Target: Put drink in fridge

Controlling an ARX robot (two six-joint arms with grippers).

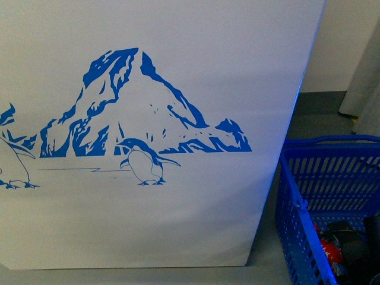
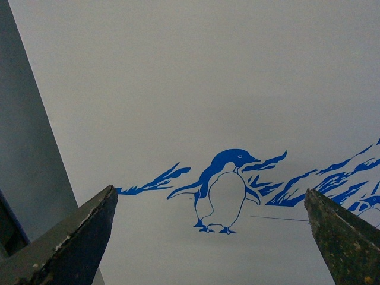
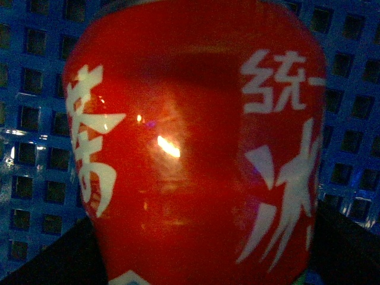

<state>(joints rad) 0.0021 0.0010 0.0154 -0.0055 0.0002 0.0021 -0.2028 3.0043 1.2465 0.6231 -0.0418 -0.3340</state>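
Red across the whole right wrist view: the drink (image 3: pixel 196 148), label and white lettering jammed up close against the lens, down inside the blue shopping basket (image 1: pixel 332 157) just beside the fridge (image 1: pixel 196 225). Flanked by the dark fingers (image 3: pixel 35 267) of the right pincer (image 3: pixel 205 211), one on either side of the bottle. Straddling it for sure, but clamped or merely close? Cannot tell from such a tight, dim shot. Over to the left pincer (image 2: pixel 209 191): spread wide, holding nothing, staring straight at the penguin decal (image 2: pixel 224 199) on the white side wall. No sign of the lids from any camera, so no knowing about open or shut up top. Judging the job as barely begun, with the bottle not yet out of the basket. Plenty to go wrong from here. Could slip out on the lift, given a smooth round label and a grip not proven firm. Could snag the mesh wall or the basket rim on the way up and drag the whole basket along. Could clip the fridge corner on the swing across, being so near. And could arrive at a closed lid with the free pincer pointed at the wall, nowhere near a handle.
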